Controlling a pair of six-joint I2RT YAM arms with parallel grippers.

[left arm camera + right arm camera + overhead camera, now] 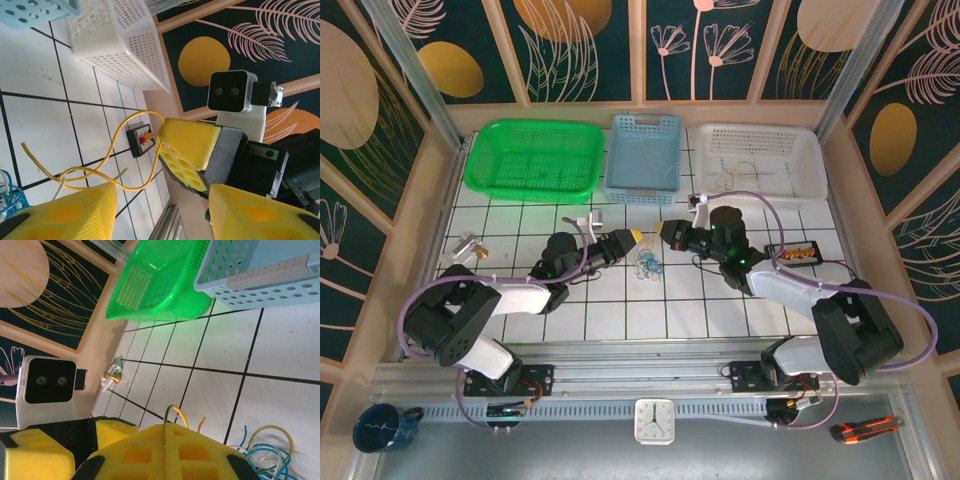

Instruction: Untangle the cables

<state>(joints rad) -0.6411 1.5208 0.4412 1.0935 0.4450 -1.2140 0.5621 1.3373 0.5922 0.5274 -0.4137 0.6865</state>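
The cables (648,263) lie in a small blue, white and yellow tangle on the tiled table between my two grippers. My right gripper (663,232) is shut on a yellow-green cable (176,412), which arches out of its closed yellow pads (165,440). In the left wrist view that yellow cable (115,150) loops from the right gripper's pads (187,150) down past my left gripper (162,205), whose jaws stand apart with nothing pinched. Blue and white strands (7,195) lie at that view's lower left. More of the coil (267,452) lies beside the right gripper.
Along the far edge stand a green basket (532,160), a blue basket (644,152) and a white basket (760,160). A small black tray with orange parts (792,254) lies right of the right arm. A brass fitting (470,246) rests at the left.
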